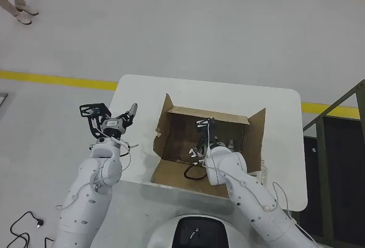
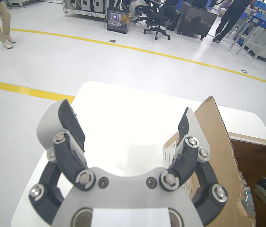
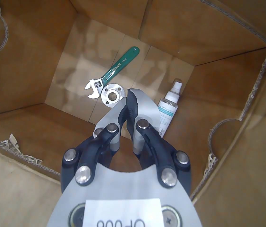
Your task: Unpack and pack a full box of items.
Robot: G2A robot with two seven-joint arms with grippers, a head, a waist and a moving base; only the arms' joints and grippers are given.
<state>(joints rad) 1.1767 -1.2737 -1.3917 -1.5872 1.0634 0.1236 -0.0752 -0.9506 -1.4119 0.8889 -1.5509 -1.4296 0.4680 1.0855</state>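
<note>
r gripper (image 3: 126, 96) is inside the box (image 3: 182, 24), fingers closed on nothing, over the flange (image 3: 112, 94); wrench (image 3: 114, 69) just beside it, spray bottle (image 3: 170, 102) near. i think: open fingers first, descend straight, take flange by rim w/o pushing the wrench. l gripper (image 2: 125, 106) open, beside box.

Left claw (image 2: 126, 109) spread wide; right claw (image 3: 126, 96) points downward, fingers pressed together.

Open cardboard box (image 3: 194, 24) with wrench (image 3: 114, 70), flange (image 3: 112, 94), spray bottle (image 3: 169, 106) inside
</note>
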